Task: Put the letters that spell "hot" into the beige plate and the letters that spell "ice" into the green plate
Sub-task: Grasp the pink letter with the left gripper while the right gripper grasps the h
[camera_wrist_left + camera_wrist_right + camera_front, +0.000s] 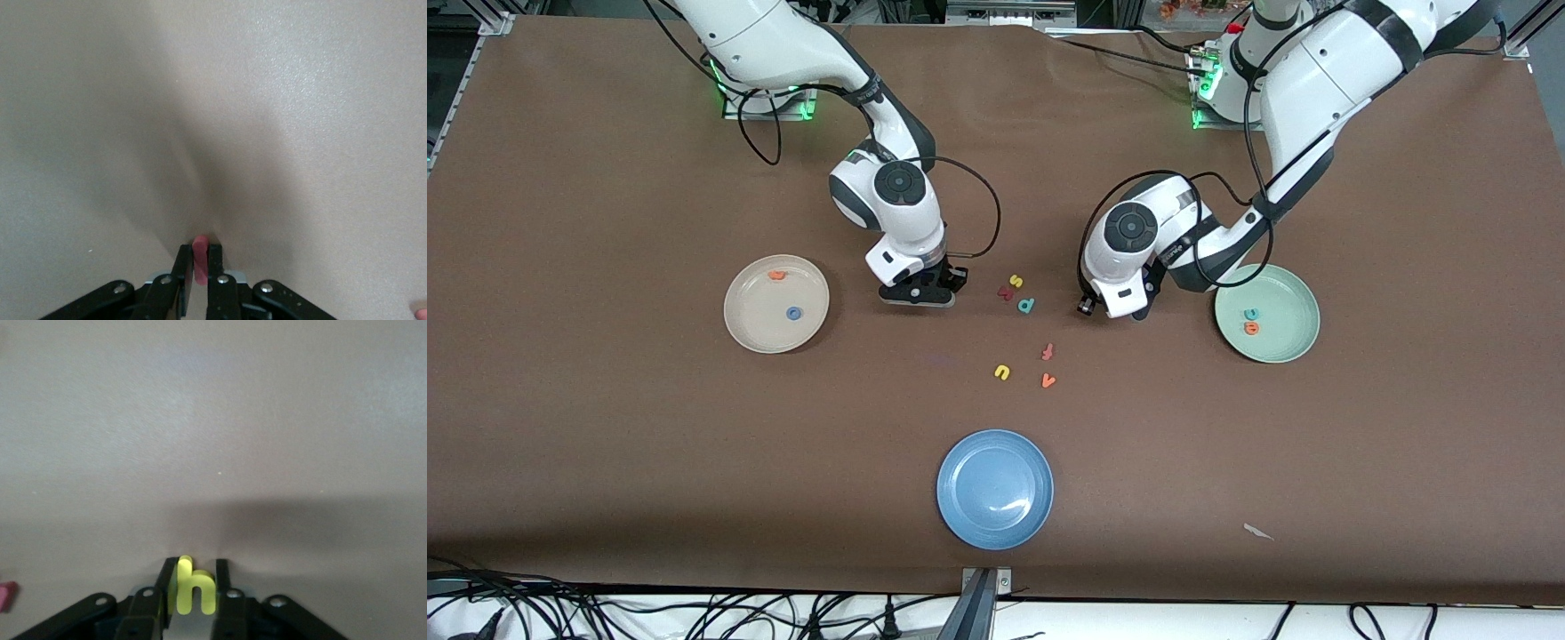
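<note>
We see a robotics lab: two arms bolted to a brown-covered table [605, 427], cables [649, 613] bundled along its edge, aluminium framing [978, 604] at the rim.

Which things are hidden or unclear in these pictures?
- Front view: the right gripper hides the yellow "h".
- Front view: the left gripper hides the dark red "i".
- Left wrist view: jaws cover part of the "i".
- Wrist views: no plates visible.
</note>
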Tool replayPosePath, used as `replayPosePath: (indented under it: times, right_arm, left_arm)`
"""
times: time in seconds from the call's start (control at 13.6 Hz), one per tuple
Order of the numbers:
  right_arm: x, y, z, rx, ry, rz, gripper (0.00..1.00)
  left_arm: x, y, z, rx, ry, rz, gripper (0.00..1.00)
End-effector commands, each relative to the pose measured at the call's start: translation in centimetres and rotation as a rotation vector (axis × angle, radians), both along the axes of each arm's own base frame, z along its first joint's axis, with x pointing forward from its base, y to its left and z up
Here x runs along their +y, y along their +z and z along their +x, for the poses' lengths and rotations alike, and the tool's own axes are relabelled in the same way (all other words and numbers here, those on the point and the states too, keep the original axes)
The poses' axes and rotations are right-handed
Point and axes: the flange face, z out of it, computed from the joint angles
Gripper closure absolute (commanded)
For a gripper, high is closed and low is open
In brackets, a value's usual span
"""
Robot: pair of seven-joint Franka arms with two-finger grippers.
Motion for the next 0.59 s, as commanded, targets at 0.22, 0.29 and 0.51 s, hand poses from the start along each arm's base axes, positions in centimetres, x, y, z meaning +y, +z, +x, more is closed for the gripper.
replayPosePath:
  times: [0.22, 0.29, 0.51]
  right_arm:
    - [-0.7, -1.3, -0.6, 0.005, 0.007, -0.018, 1.0]
    - [-0.7, -1.0, -0.5, 0.002, 0.011, -0.02, 1.0]
    - [-2.0, 2.2, 0.2, -0.011, 0.053, -0.055, 1.0]
  left_arm:
    - [0.6, 1.3, 1.1, -0.07, -0.046, 0.023, 1.0]
    - [0.8, 2.6, 2.1, -0.098, -0.082, 0.014, 1.0]
    - [4.5, 7.5, 5.8, -0.147, -0.153, -0.059, 1.0]
